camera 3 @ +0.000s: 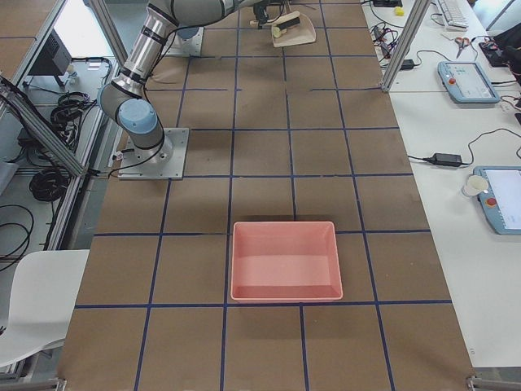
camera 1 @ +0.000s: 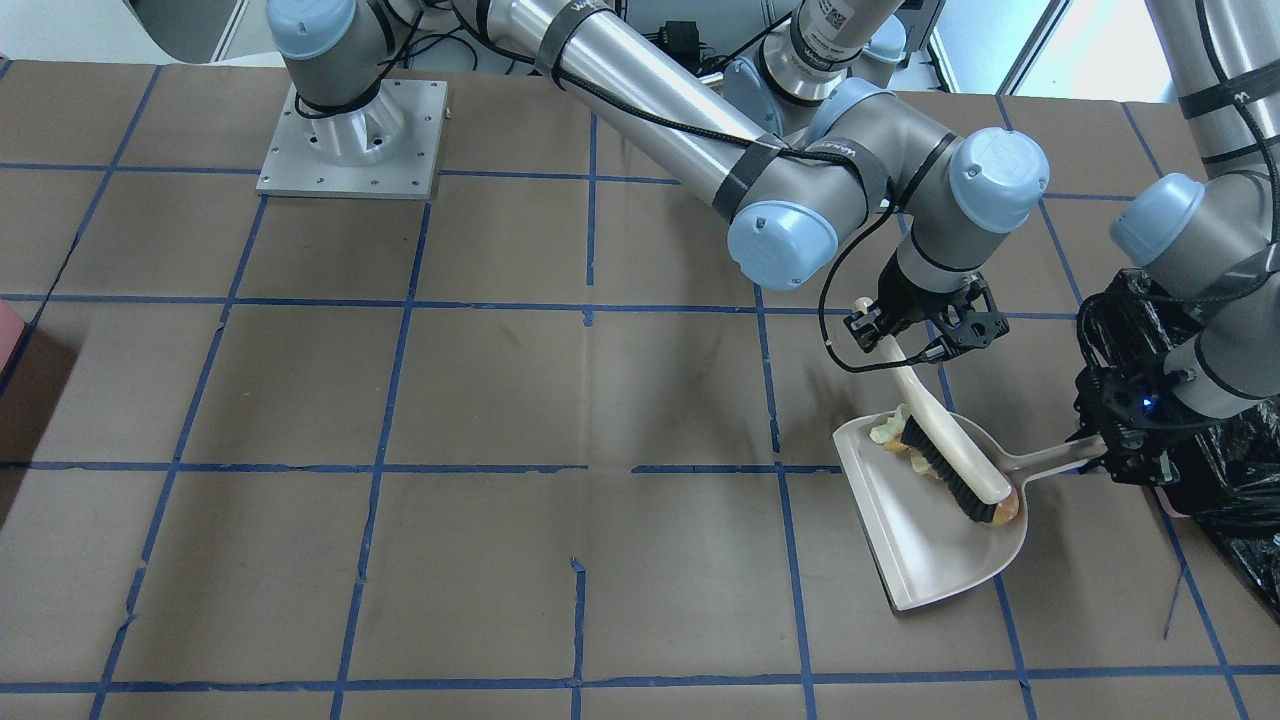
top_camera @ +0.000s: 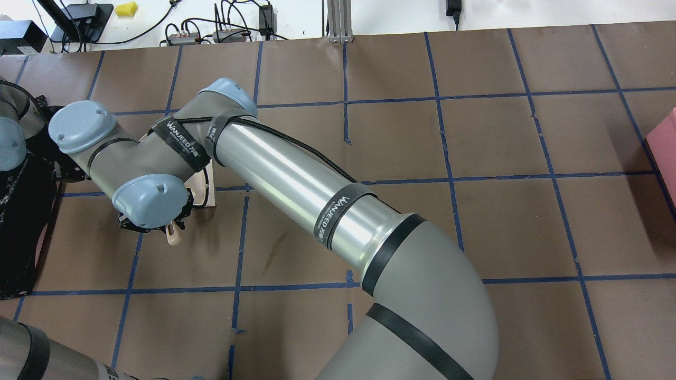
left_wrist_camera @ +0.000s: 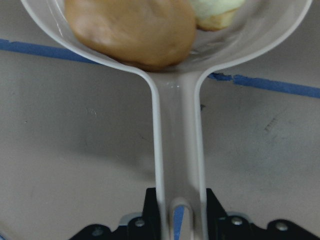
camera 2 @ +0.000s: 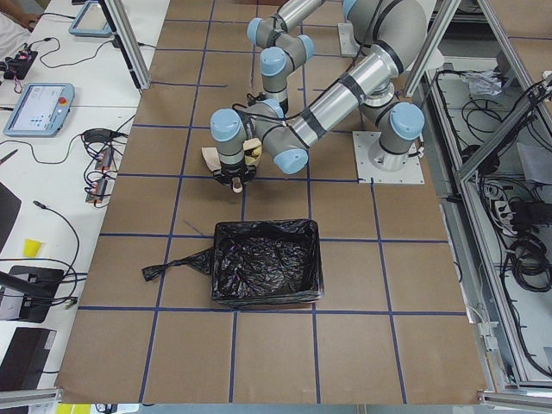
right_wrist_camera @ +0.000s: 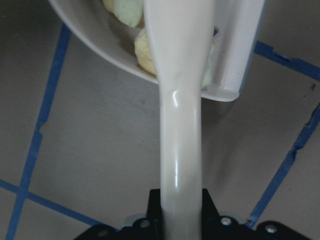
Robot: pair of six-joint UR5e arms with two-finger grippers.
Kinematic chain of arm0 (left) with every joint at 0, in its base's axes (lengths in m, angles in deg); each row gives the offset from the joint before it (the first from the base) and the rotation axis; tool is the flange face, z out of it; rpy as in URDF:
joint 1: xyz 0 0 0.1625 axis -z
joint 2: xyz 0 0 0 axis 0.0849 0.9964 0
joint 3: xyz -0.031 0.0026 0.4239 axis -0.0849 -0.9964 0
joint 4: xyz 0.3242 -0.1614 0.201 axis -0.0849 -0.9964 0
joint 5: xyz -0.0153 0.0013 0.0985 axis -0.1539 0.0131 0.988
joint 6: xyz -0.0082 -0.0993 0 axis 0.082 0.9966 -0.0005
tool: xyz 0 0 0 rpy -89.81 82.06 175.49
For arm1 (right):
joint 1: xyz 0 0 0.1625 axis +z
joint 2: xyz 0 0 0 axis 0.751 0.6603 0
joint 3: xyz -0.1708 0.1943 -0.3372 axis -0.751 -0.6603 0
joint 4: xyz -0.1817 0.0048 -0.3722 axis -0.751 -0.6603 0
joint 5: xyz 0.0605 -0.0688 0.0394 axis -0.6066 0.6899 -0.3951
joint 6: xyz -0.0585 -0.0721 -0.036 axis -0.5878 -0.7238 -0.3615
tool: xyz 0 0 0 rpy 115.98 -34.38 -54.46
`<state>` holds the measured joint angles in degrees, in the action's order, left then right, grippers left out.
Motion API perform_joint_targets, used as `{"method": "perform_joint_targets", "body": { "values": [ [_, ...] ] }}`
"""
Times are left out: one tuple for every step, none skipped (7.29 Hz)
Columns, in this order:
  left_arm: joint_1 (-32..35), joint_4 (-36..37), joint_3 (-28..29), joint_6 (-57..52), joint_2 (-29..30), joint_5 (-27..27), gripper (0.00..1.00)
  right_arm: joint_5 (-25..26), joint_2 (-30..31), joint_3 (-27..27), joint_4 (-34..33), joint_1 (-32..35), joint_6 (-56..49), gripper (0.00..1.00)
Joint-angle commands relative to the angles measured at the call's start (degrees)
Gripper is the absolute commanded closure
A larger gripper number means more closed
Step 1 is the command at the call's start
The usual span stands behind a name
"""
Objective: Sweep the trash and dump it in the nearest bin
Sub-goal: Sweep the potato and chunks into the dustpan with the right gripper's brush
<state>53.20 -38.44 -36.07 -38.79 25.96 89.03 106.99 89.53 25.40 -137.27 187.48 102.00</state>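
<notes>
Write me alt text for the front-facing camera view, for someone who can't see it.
The right gripper holds a brush over a dustpan with the trash in it, while the left gripper holds the dustpan's handle beside the black-lined bin.

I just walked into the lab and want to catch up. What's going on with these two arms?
The right gripper holds the brush by its handle, with the bristles inside the dustpan. The left gripper holds the dustpan by its handle. The orange-brown lump and the pale yellow chunks are already in the pan, near its back wall. The black-lined bin sits right beside the left arm and looks empty, so the dump has not happened yet.
</notes>
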Motion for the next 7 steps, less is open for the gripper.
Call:
{"method": "perform_joint_targets", "body": {
  "values": [
    [-0.41, -0.43, -0.32, 0.09, 0.13, -2.18, 0.95, 0.30, 0.41, 0.56, 3.66, -0.63, 0.14, 0.97],
    [-0.59, -0.51, -0.41, 0.17, 0.13, -2.80, 0.95, 0.73, 1.72, 0.65, 8.30, -1.51, -0.47, 0.97],
    [-0.59, -0.51, -0.41, 0.18, 0.21, -3.41, 0.95, 0.91, 2.86, 0.74, 10.09, -2.21, -0.65, 0.97],
    [-0.59, -0.51, -0.50, 0.18, 0.13, -3.51, 0.95, 0.91, 4.01, 1.26, 10.37, -3.53, -0.65, 0.97],
    [-0.76, -0.60, -0.93, 0.18, 0.21, -4.99, 0.95, 0.83, 5.93, 2.66, 10.37, -4.41, -0.74, 0.97],
    [-1.46, -0.51, -1.72, 0.18, -0.05, -5.35, 0.95, 0.74, 7.60, 4.59, 10.19, -4.77, -0.74, 0.97],
    [-1.99, -0.51, -1.73, 0.18, 0.13, -6.14, 0.95, 0.65, 8.58, 5.22, 10.28, -5.38, -0.83, 0.97]
  ]
}}
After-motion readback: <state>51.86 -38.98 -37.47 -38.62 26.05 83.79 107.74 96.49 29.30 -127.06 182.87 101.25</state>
